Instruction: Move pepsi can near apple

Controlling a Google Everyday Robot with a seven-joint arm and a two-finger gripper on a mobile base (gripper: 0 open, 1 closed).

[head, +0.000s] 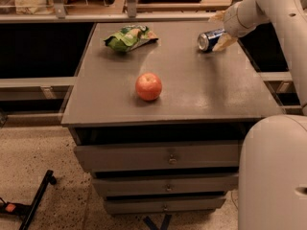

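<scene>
The blue pepsi can [209,39] lies on its side at the back right of the grey table top [192,95], silver end facing left. My gripper [219,30] is at the can's right end, open, with one pale finger [217,17] behind the can and the other [224,42] in front of it. The can's right part is hidden by the gripper. The red-orange apple [148,86] sits near the table's front middle, well to the left and in front of the can.
A green snack bag [129,37] lies at the back left of the table. Drawers [168,157] are under the top. My white arm [283,28] runs down the right side, and my white base [273,176] stands at the lower right. A shelf rail [144,17] runs behind the table.
</scene>
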